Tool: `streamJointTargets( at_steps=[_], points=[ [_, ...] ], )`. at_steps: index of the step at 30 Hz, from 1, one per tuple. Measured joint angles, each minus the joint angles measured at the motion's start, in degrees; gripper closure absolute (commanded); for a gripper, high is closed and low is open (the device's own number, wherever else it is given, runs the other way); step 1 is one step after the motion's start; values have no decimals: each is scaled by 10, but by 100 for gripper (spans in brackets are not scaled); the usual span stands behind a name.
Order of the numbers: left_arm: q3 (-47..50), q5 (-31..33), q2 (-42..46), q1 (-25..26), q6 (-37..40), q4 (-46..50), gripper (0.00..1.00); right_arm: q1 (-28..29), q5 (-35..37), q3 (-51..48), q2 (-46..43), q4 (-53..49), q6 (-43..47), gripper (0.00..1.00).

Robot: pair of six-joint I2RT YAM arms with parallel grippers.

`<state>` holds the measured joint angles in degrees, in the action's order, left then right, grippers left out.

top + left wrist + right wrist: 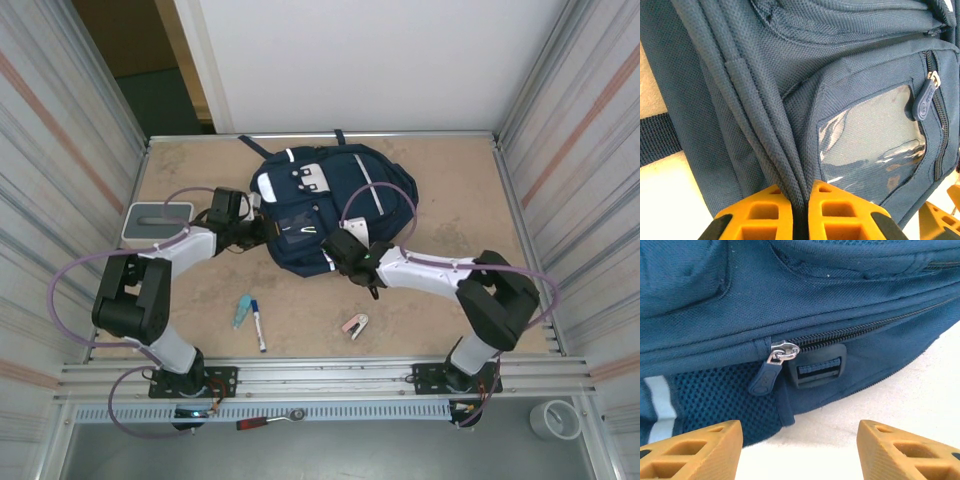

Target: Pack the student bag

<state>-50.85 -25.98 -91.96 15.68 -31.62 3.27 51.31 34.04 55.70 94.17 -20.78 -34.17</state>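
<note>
The student bag (320, 195) lies flat on the surface (450, 190), directly ahead of both claws. The left claw (258, 231) sits at the bag's left edge. In its wrist view the left claw (800, 212) is pressed together on a raised fold of the navy fabric, and the ridged seam runs up and away from between the yellow fingers (762, 215). Just right of that pinch is the bag's clear window pocket (870, 135), with a zipper pull (922, 102) at the pocket's upper right corner. A dark strap (657, 137) leads off to the left.

The right claw (338, 242) is at the bag's near right side. Seen from its wrist, the right claw (800, 450) is spread, with only bare surface between the fingers (695, 447). The bag's side wall (805, 300) stands just ahead of it. A metal-topped zipper pull (765, 377) hangs ahead and slightly left of the gap. A dark buckle (817, 371) sits beside the pull, under the closed zip.

A grey-white box (157, 222) stands left of the left claw, beside that arm. Behind both claws, towards the arm bases, lie a teal object (243, 311), a blue-and-white marker (258, 325) and a small pink item (355, 326).
</note>
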Motion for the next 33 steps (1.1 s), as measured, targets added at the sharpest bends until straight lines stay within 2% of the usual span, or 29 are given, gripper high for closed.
streamJointTargets(
  at_steps=[5, 10, 33],
  points=[
    [-7, 0, -2, 0, 0, 8, 100, 0, 26, 30, 52, 8, 0, 30],
    [-7, 0, -2, 0, 0, 9, 100, 0, 48, 53, 88, 19, 10, 30],
    [-7, 0, -2, 0, 3, 7, 100, -10, 95, 65, 97, 28, 73, 65]
  ],
)
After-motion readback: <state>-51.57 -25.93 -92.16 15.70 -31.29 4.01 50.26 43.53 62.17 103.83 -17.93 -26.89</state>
